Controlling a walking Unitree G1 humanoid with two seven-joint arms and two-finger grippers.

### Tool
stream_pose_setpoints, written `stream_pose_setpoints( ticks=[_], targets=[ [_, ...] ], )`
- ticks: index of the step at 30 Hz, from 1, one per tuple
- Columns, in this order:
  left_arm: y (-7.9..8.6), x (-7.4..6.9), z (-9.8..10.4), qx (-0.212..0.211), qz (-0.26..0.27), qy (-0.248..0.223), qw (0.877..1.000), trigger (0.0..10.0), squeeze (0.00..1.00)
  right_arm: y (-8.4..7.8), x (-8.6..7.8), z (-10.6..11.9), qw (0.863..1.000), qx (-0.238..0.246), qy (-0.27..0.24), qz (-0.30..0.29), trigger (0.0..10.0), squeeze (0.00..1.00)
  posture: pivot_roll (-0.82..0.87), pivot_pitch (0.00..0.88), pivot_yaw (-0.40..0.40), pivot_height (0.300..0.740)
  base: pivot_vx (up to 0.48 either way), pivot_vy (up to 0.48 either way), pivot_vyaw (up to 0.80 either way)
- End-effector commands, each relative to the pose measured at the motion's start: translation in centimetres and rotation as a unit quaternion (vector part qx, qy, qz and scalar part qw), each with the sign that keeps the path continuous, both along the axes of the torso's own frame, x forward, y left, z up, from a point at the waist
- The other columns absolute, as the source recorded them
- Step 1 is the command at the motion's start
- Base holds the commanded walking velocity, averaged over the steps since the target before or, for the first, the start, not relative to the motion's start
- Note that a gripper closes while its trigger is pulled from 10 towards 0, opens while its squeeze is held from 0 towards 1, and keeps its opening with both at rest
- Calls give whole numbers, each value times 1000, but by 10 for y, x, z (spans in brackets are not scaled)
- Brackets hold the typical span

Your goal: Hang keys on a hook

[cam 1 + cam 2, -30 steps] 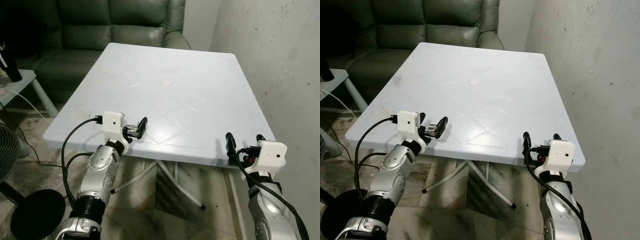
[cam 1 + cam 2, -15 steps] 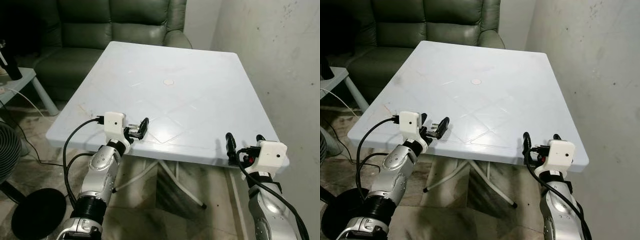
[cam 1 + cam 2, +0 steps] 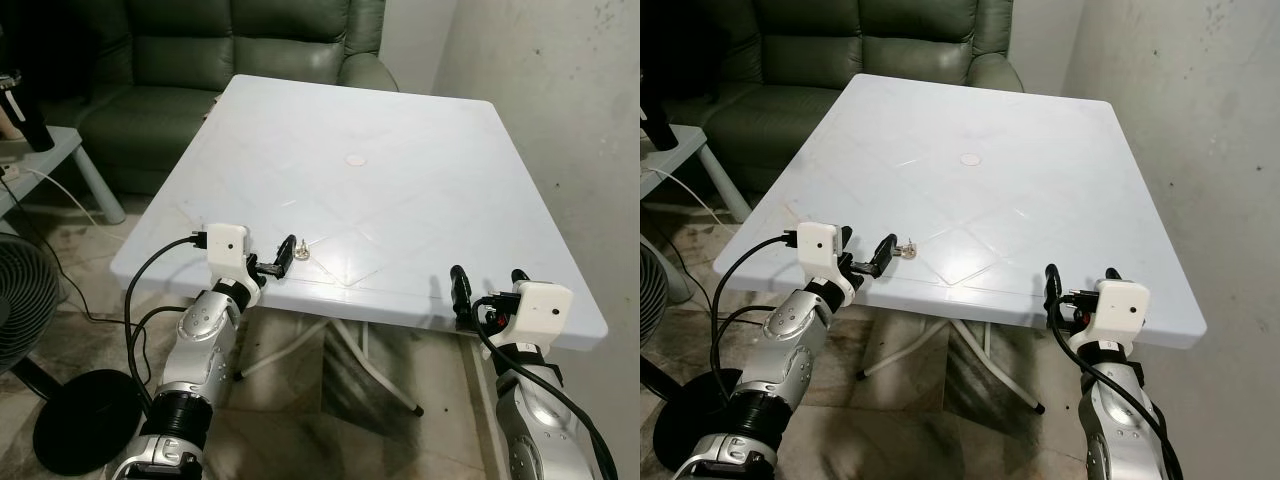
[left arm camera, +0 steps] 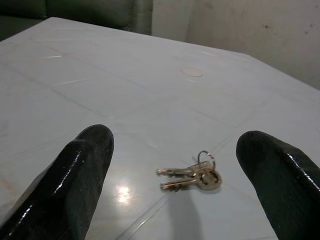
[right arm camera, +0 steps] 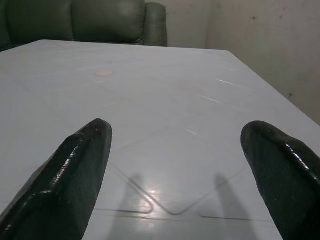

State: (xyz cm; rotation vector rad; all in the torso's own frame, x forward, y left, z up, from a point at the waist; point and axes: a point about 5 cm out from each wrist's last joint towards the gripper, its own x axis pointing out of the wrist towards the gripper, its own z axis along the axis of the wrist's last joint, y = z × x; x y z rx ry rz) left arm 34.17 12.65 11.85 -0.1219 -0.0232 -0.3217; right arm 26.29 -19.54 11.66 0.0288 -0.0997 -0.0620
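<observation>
Keys (image 4: 192,176) newly uncovered before spread left tool (image 3: 272,262)

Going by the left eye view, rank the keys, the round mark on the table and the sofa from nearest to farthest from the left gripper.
1. Keys, just ahead of the left gripper.
2. Round mark, mid-table.
3. Sofa, beyond the table's far edge.
</observation>
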Motion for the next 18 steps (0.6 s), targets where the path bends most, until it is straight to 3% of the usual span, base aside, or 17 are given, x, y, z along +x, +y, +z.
stream_pose_setpoints(
  ticks=[1, 18],
  targets=[
    [0, 2, 4, 4, -2, -4, 1000, 10000, 0, -1, 0, 5, 1000, 0, -9, 0, 10000, 0, -7, 58, -5, 740, 0, 356, 0],
    [-2, 2, 3, 2, -4, -4, 1000, 10000, 0, 0, 0, 5, 1000, -3, -8, 5, 10000, 0, -10, 44, -10, 740, 0, 425, 0]
  ],
)
